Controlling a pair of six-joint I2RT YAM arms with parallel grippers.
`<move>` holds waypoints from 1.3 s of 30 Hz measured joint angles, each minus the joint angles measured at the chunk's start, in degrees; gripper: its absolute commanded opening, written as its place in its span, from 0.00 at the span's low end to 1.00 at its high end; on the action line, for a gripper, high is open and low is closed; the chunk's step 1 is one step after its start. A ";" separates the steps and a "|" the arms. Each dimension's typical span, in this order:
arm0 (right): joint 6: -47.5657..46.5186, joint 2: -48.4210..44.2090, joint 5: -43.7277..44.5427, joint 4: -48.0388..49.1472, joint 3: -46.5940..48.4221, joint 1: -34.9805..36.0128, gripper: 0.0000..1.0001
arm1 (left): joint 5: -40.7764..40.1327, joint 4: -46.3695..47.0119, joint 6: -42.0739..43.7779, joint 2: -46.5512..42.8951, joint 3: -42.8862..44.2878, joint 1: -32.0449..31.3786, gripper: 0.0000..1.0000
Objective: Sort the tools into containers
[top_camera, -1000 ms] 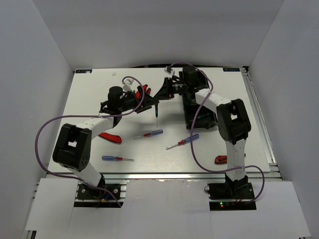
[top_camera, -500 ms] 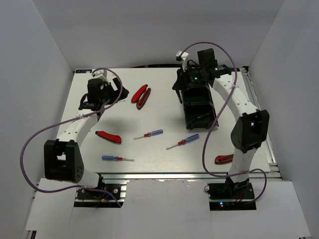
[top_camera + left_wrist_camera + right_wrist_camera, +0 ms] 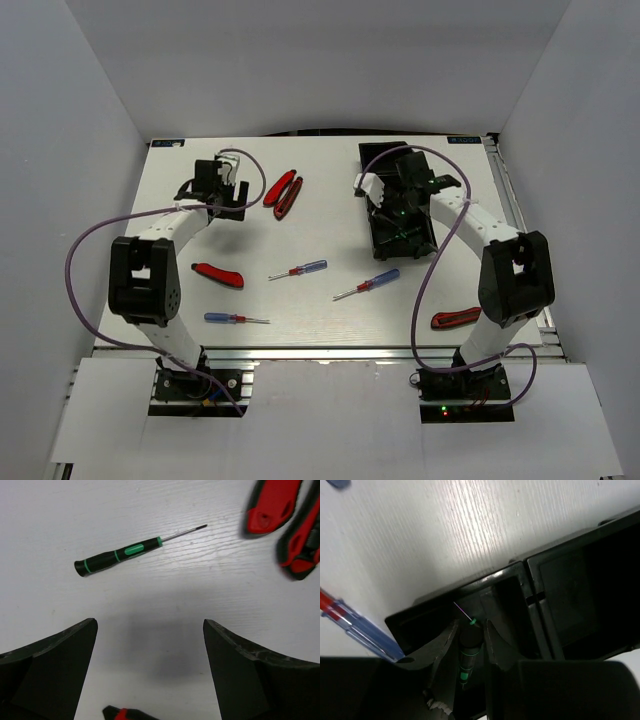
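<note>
Over tray [image 3: 525, 580], right gripper [image 3: 471, 626] clamping green-handled screwdriver [image 3: 469, 641]

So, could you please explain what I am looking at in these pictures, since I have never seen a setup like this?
These are two robot arms bolted at the near edge of a white table, each ending in a two-finger gripper. The wide picture comes from a fixed camera above and behind the arms. The other two come from a camera on each wrist, looking out past that arm's own fingers. On the table lie three blue-and-red screwdrivers, two red utility knives, two other red-handled tools and a long black tray with compartments. The left gripper is open and empty, above a green-handled screwdriver lying on the table. The right gripper is closed on a second green screwdriver, holding it over the tray.
</note>
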 measured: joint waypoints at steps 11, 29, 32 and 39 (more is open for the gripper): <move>-5.49 0.00 2.95 2.32 -0.59 -0.39 0.72 | -5.46 2.34 13.53 7.48 5.44 0.00 0.95; -5.92 0.11 -11.41 -13.11 12.83 -9.01 0.89 | 6.84 -0.35 25.94 17.77 13.00 1.81 0.78; -5.70 0.11 -12.79 -13.49 12.83 -9.70 0.90 | 9.33 -0.57 25.97 17.77 11.91 3.98 0.77; -5.46 0.11 -15.85 -14.14 12.83 -9.84 0.89 | 11.58 -0.90 25.00 17.88 11.61 6.60 0.77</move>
